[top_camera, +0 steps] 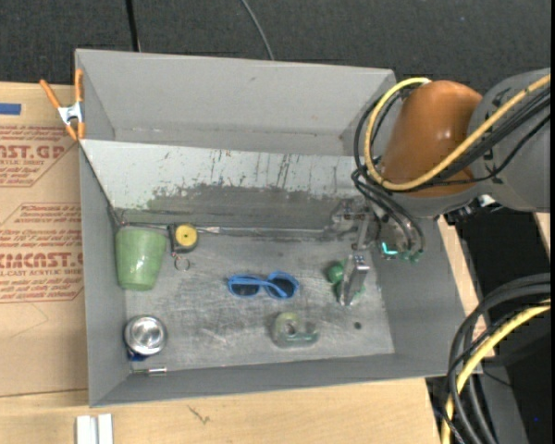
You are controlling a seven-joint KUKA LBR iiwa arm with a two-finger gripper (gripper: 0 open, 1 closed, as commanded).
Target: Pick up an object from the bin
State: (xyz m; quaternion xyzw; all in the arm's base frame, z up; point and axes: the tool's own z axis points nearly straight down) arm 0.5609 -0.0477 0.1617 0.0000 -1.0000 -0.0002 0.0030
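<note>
My gripper (353, 283) reaches down at the right side of the bin floor. Its fingers stand right at a small green object (336, 273), which lies just to their left and looks to be touching them. Whether the fingers close round it is not visible. Blue sunglasses (263, 287) lie on the floor left of the gripper. A pale greenish clear ring-shaped object (292, 329) rests near the front wall, below and left of the gripper.
Along the left wall lies a light green cup (139, 257), with a small yellow round piece (185, 238) beside it. A silver can (145, 336) sits in the front left corner. The arm with its orange cover hangs over the bin's right rim.
</note>
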